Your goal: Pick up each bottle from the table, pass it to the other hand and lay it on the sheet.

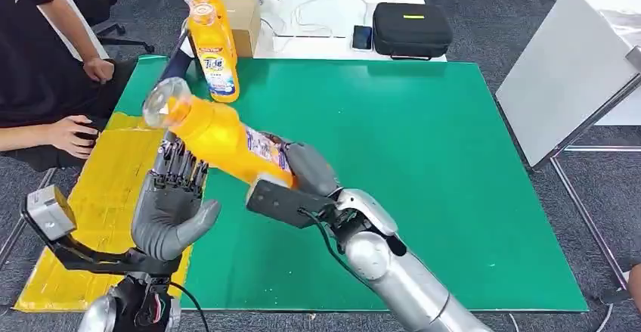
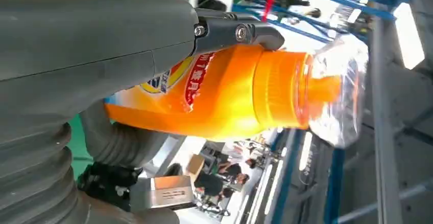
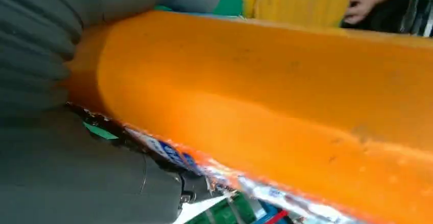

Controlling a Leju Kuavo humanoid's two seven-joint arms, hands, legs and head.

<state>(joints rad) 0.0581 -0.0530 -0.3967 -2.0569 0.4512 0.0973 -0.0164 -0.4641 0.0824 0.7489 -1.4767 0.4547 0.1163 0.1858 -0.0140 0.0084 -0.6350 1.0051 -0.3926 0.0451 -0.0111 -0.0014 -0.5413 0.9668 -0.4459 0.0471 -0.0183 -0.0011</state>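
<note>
An orange plastic detergent bottle with a clear cap is grasped by the right hand around its lower body; fingers are wrapped tight on the label area, thumb side toward the near edge. The bottle is held tilted, cap end up and to the far left, above the near-left part of the green table mat.

The left hand is positioned just beside and under the bottle, palm up, fingers spread and extended toward the bottle's underside, nothing clasped. Whether the fingertips touch the bottle cannot be told from the head view. In the left wrist view a dark finger is seen lying along the bottle's shoulder.

Label on the held bottle: blue-and-red print is visible, text not readable. A cluster of upright orange bottles is placed at the far-left of the mat; "Tide" is readable on the front one.

A yellow sheet is laid along the left edge of the table. A person's hand is rested at its far end. A brown cardboard box and a black zip case are set on the white table beyond.
</note>
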